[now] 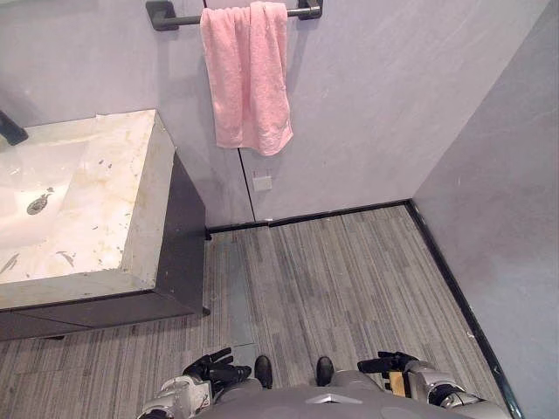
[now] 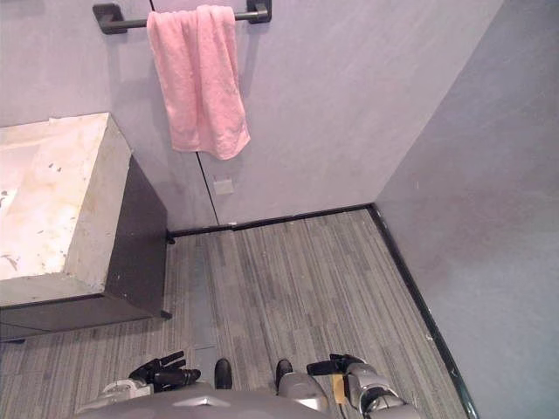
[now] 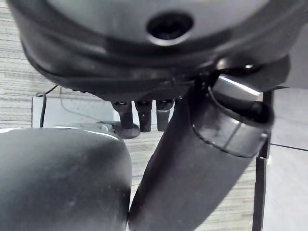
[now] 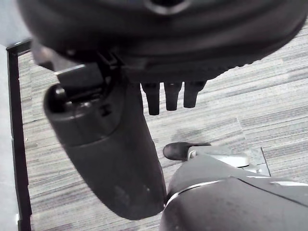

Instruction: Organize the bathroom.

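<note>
A pink towel (image 1: pixel 247 74) is seen draped over the dark rail (image 1: pixel 234 13) on the wall, hung in uneven folds but off the floor, so that part of the tidying is judged done or nearly so. Whether it is to be straightened cannot be told. Both hands are carried low: the left hand (image 1: pixel 214 370) is held with fingers relaxed and nothing in it, and the right hand (image 1: pixel 390 363) is likewise held loose and empty above the floor. No next item is in hand yet.

The bench (image 1: pixel 131 201) is seen at the left, a pale marbled top over a dark cabinet (image 1: pixel 182 253), with a basin (image 1: pixel 31 196) sunk into it; near its front edge small dark marks are noted. The floor (image 1: pixel 349 271) is laid in grey striped planks, met by grey walls with a black skirting.
</note>
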### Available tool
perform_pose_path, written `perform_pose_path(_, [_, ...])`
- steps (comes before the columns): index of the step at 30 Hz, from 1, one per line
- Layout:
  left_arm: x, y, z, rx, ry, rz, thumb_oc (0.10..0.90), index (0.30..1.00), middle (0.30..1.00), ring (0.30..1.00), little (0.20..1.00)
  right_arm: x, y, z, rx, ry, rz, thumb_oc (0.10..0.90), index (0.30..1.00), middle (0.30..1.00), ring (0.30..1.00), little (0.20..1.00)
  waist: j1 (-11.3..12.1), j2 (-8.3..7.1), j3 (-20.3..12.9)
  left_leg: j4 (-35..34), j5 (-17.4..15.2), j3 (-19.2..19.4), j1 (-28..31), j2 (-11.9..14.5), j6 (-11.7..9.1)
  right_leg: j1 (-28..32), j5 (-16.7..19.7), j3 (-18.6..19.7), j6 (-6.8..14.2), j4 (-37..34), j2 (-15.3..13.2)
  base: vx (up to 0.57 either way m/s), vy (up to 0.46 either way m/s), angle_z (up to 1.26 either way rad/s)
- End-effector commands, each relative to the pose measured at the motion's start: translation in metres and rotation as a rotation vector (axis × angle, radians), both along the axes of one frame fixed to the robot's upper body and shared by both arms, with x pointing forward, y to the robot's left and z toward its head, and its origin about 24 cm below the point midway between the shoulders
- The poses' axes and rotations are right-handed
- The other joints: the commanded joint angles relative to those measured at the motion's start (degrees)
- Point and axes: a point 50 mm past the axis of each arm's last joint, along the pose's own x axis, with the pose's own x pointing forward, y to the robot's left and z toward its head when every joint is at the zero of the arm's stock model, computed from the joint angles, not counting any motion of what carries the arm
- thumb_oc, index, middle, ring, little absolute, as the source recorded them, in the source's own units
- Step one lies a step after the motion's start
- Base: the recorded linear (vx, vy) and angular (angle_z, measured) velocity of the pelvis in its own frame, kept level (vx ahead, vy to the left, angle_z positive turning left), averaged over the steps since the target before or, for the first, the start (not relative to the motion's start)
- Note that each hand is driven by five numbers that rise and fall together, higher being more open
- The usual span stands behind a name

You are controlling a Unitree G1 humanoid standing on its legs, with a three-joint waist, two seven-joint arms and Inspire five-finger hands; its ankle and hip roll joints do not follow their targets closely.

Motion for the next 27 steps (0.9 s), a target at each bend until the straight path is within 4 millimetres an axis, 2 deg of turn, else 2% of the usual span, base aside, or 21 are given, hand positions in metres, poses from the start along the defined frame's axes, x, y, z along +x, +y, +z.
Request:
perform_pose_path(1, [0.003, 0.007, 0.001, 0.026, -0.011, -0.014, 0.8, 0.9, 0.9, 0.9, 0.9, -0.036, -0.001, -0.009, -0.021, 0.15, 0.039, 0.8, 0.9, 0.9, 0.9, 0.9, 0.06, -1.17, 0.39, 8.07, -8.28, 4.06, -1.76, -0.93, 2.15, -0.94, -2.08, -3.36, 3.06, -0.13, -2.47, 0.03, 0.042, -0.03])
perform_pose_path(10, [-0.002, 0.009, 0.001, 0.027, 0.012, 0.015, 0.8, 0.9, 0.9, 0.9, 0.9, -0.034, 0.001, -0.009, -0.017, 0.13, 0.052, 0.8, 0.9, 0.9, 0.9, 0.9, 0.34, -1.01, 0.98, 9.21, -9.4, 4.22, -2.08, -2.05, 3.07, -1.97, -3.01, -3.06, 3.85, 2.98, -3.53, 0.04, 0.061, -0.06])
perform_pose_path(15, [-0.004, 0.012, 0.0, 0.037, 0.038, 0.01, 0.8, 0.9, 0.9, 0.9, 0.9, -0.031, 0.0, -0.008, -0.033, 0.116, 0.06, 0.8, 0.9, 0.9, 0.9, 0.9, 0.06, -0.42, 1.24, 10.46, -10.44, 4.36, -2.15, -2.84, 4.04, -2.98, -4.7, -2.38, 4.2, 7.0, -4.16, 0.06, 0.067, -0.06])
perform_pose_path(25, [0.003, 0.014, 0.002, 0.05, 0.032, 0.023, 0.8, 0.9, 0.9, 0.9, 0.9, -0.028, -0.003, -0.007, -0.045, 0.101, 0.075, 0.8, 0.9, 0.9, 0.9, 0.9, -0.23, 0.21, 1.77, 11.74, -11.38, 4.73, -2.39, -3.38, 4.97, -4.75, -5.79, -2.3, 4.74, 11.52, -5.23, 0.02, 0.052, -0.03])
perform_pose_path(27, [0.005, 0.012, 0.002, 0.045, 0.043, -0.004, 0.8, 0.9, 0.9, 0.9, 0.9, -0.026, -0.005, -0.006, -0.063, 0.083, 0.068, 0.8, 0.9, 0.9, 0.9, 0.9, -0.29, 0.89, 2.54, 11.46, -11.7, 4.21, -2.41, -3.86, 5.88, -7.68, -4.24, -0.88, 5.33, 18.82, -5.48, 0.02, 0.119, -0.09])
